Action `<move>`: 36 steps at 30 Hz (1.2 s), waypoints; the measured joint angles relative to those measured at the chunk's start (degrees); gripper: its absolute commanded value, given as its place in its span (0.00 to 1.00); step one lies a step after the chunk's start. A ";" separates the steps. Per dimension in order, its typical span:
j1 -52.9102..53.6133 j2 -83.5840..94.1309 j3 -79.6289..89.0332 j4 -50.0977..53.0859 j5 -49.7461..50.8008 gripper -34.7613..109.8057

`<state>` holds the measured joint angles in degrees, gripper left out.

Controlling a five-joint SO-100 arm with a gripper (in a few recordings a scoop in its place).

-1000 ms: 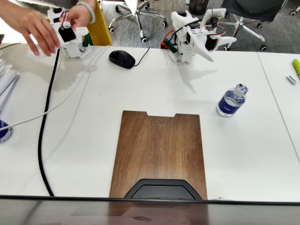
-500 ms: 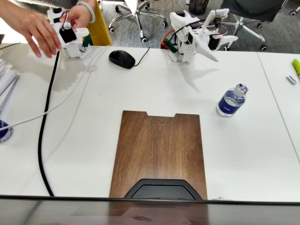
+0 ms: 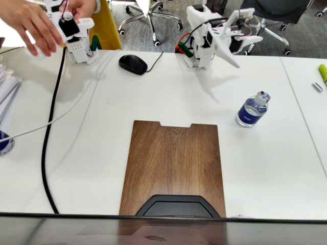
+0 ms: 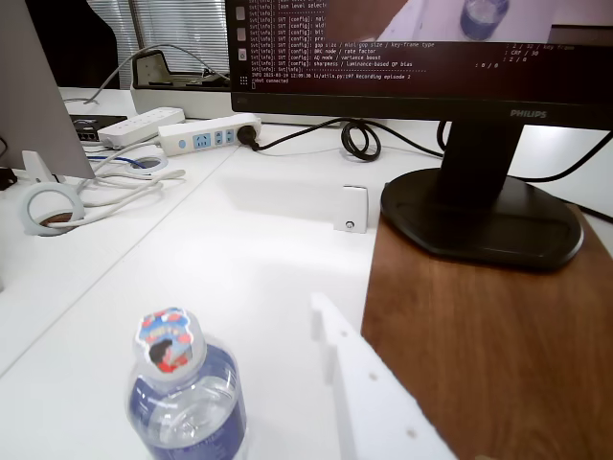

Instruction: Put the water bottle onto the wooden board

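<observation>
The desk (image 3: pixel 92 143) is white, and the wooden board (image 3: pixel 173 163) lies flat at its near middle, partly under a monitor base (image 4: pixel 479 216). The water bottle (image 3: pixel 251 110) stands upright on the desk, right of the board and apart from it. The tool (image 3: pixel 231 58) hovers high near the arm base; it is spread wide. It should come down around the bottle's body, below the cap, and close there gently.
</observation>
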<state>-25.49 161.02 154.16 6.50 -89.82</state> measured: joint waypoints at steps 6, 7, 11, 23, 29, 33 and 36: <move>-1.41 -19.95 -14.15 -7.47 2.55 0.87; -1.32 -21.97 -14.41 -9.32 2.55 0.87; -1.05 -25.49 -14.24 -12.74 2.55 0.87; -3.43 -33.57 -3.16 -27.86 2.64 0.87; -2.64 -38.76 -2.99 -31.11 1.32 0.87; -2.99 -43.51 -3.08 -34.63 0.18 0.87; -2.90 -46.58 -3.43 -35.51 0.18 0.87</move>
<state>-28.39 114.43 150.73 -29.00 -89.65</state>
